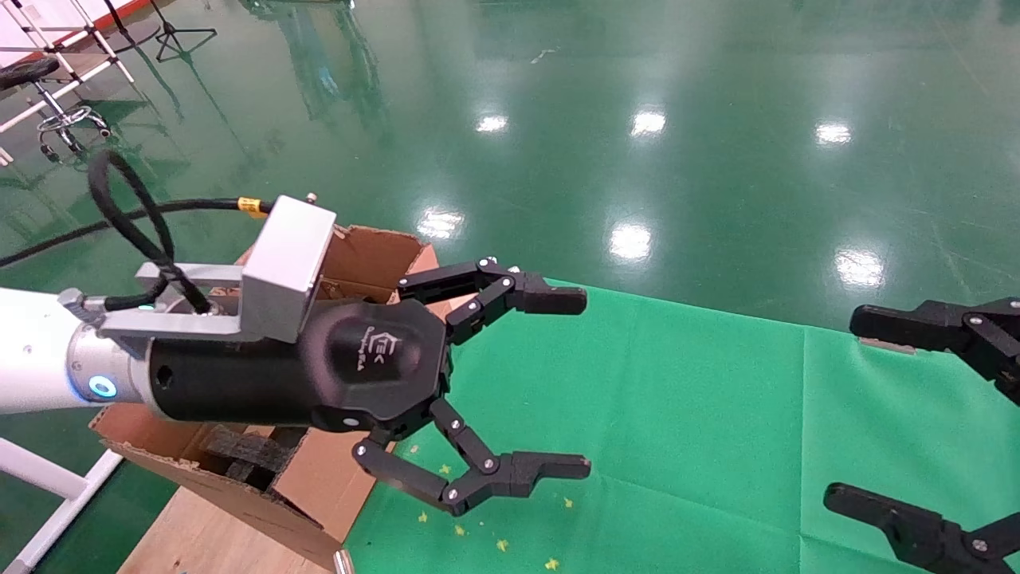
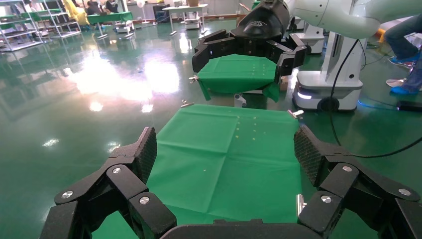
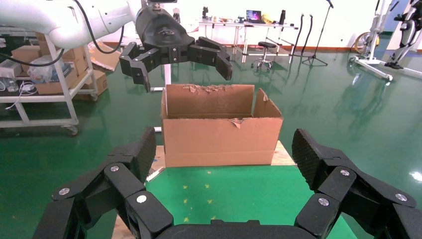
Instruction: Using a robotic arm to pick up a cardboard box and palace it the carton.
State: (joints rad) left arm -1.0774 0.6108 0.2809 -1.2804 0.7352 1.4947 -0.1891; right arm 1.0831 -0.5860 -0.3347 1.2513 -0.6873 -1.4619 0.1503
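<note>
At the lower left of the head view: the carton (image 1: 319,478) stands on a bare wooden surface (image 1: 199,534), at the left edge of the green cloth (image 1: 677,414).
Carton: large, brown and corrugated, flaps raised with ragged edges; black foam pieces (image 1: 243,454) show inside; in the right wrist view it sits at centre frame (image 3: 219,134), beyond the cloth.
Cardboard box: none in view apart from the carton.
Robotic arm: the left arm (image 1: 40,359) enters from the left edge of the head view, white with a silver wrist, a grey camera block (image 1: 287,255) and a black cable (image 1: 127,215).
Left gripper (image 1: 586,383): fingers spread wide and holding nothing, hanging above the carton's right side and the cloth's left part; in the right wrist view it appears at upper centre (image 3: 184,67), over the carton's opening.
Right gripper (image 1: 841,406): at the right edge of the head view, over the cloth, jaws wide apart and empty.
Cloth: green, with small yellow specks (image 1: 502,544) near the bottom of the head view.
Floor (image 1: 637,119): glossy green, filling the upper frame.
</note>
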